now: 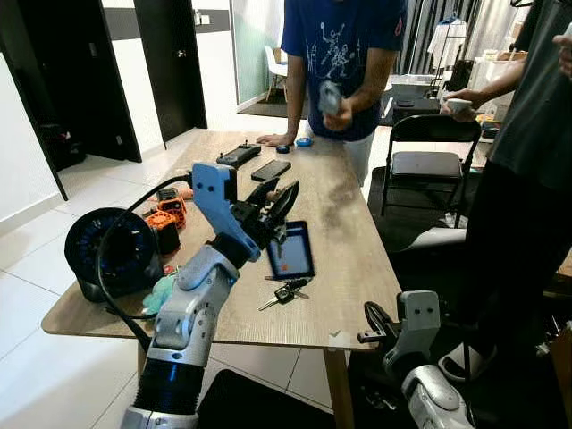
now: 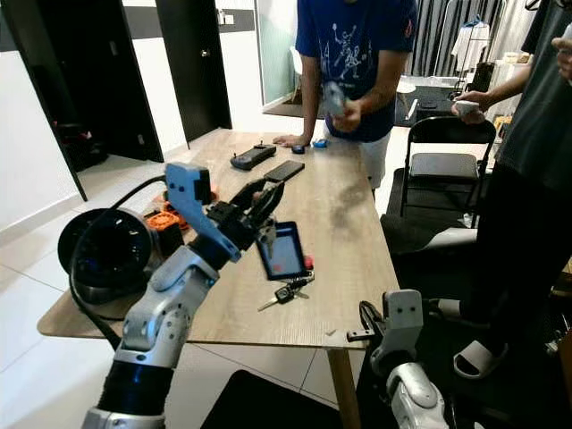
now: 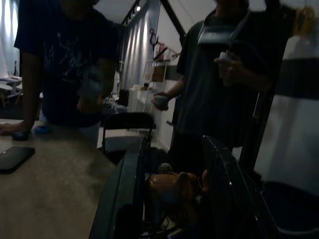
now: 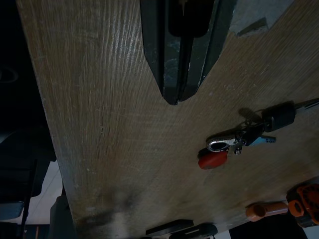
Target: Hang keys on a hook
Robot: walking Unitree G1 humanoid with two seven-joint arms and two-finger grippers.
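Keys [image 1: 286, 293] are lying flat on the table [image 1: 357, 268], close to its near edge and just on the near side of a small tablet [image 1: 290, 250] with a lit screen. From the right wrist cam you can see a silver clip and a red tag [image 4: 212, 160] on the bunch. The left gripper [image 1: 275, 198] is up in the air over the middle of the table, a bit left of and above the tablet. There's an orange-brown lump [image 3: 172, 191] sitting in it, but I honestly can't tell what it is or whether it's actually clamped (the wrist cam is super dark). The right gripper [image 4: 172, 94] has its two fingers pressed together with nothing between them. In the head view its arm sits low at the near right corner of the table, well apart from the keys. On the left side of the table there's a big round black thing [image 1: 112, 250] with a cable, plus some orange bits [image 1: 165, 214] just beyond it. Farther down the table are a phone [image 1: 270, 170] and a black remote [image 1: 239, 155]. A person in a blue shirt [image 1: 344, 45] leans one hand on the far end, another person in dark clothes [image 1: 527, 134] stands at right, and a folding chair [image 1: 429, 161] is between them.
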